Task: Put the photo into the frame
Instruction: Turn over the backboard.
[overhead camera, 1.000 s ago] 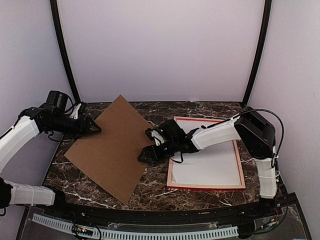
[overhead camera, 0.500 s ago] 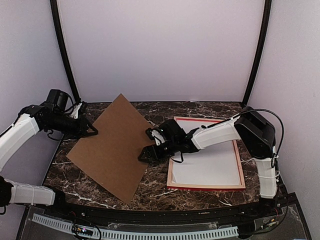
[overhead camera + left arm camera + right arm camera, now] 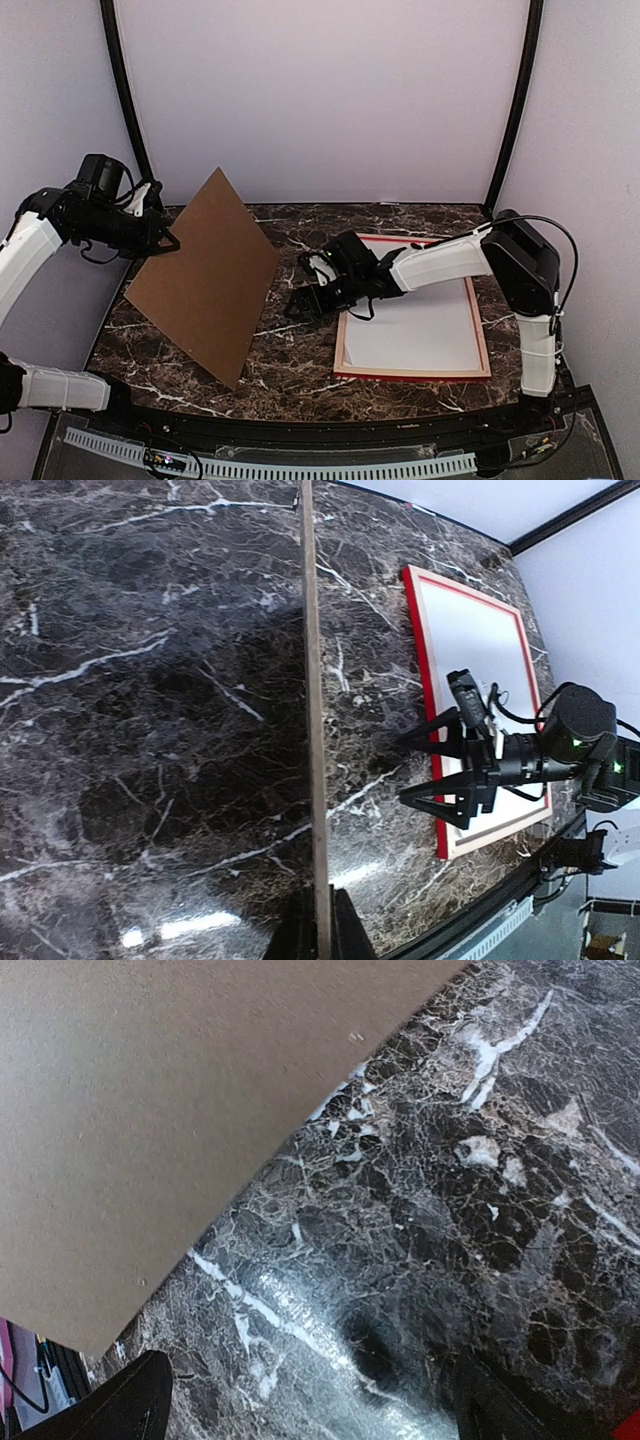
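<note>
I log: left gripper [image 3: 170, 243], fingers pinched on the middle of one edge of the board [image 3: 205, 275], which stands tilted on edge at the left; right gripper [image 3: 300, 303], spread wide, empty, low over the table [image 3: 300, 365] between board and frame [image 3: 410, 375]; frame, flat, at right; photo [image 3: 415, 325], apparently the white sheet filling the frame, print unseen; step, I judge, backing; next, set board down at left, away from frame, let go.

Brown backing board [image 3: 208, 275] stands steeply tilted on the dark marble table [image 3: 300, 368]. The middle of one edge sits at the left gripper [image 3: 168, 243]. Its other side is near the right gripper [image 3: 296, 304], not touching.
</note>
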You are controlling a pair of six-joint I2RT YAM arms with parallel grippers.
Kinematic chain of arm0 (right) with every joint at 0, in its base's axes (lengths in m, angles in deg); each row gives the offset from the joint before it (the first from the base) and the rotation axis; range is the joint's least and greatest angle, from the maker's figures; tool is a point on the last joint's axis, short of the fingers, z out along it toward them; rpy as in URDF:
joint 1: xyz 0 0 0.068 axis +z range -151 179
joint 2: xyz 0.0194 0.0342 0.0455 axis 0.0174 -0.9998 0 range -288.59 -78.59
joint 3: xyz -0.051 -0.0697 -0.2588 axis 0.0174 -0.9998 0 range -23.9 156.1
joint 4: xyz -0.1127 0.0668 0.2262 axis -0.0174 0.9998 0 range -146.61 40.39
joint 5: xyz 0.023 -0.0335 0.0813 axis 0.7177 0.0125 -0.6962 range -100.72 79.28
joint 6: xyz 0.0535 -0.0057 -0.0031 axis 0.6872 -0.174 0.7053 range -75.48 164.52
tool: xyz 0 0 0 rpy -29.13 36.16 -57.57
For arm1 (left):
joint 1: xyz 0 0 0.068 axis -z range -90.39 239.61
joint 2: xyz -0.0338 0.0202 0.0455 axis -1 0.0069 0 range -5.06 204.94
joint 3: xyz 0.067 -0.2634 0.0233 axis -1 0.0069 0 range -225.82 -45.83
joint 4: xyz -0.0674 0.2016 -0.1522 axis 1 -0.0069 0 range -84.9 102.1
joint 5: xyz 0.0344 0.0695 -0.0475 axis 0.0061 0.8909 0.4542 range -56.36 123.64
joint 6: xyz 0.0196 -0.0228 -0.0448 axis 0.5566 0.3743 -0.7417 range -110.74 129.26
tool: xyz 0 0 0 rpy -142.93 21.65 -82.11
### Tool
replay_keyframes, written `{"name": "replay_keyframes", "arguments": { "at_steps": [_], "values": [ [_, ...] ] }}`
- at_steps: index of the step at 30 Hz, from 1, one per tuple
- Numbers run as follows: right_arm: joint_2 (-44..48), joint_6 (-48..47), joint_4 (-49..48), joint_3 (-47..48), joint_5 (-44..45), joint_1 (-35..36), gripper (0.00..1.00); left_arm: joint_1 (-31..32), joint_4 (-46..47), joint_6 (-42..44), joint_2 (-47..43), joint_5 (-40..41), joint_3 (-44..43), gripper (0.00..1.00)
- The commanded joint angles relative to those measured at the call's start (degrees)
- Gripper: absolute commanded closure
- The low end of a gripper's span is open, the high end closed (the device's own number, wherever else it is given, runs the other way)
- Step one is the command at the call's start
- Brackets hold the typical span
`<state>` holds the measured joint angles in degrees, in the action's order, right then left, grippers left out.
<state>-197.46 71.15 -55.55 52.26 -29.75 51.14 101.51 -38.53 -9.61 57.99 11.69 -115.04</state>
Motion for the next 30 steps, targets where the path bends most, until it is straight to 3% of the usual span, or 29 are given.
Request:
{"name": "replay_keyframes", "arguments": {
  "at_steps": [1, 11, 21, 30],
  "values": [
    [3.82, -1.09, 2.55, 1.45, -0.07, -0.37, 0.01, -0.04, -6.77, 2.09, -1.27, 6.16, -6.04, 1.00],
    [2.36, -0.21, 2.98, 2.80, -0.70, -0.46, 0.01, 1.83, -8.84, 2.18, 1.23, 7.28, -8.46, 1.00],
    [-4.91, 6.89, -6.72, 5.14, -9.15, 0.51, 0.01, 6.18, -3.32, -3.63, -0.21, 5.73, -5.01, 1.00],
    [-10.61, 11.36, -11.79, 9.77, -12.97, 1.47, 0.02, 9.45, 3.52, -9.81, -2.29, 1.08, -0.52, 0.84]
  ]
}}
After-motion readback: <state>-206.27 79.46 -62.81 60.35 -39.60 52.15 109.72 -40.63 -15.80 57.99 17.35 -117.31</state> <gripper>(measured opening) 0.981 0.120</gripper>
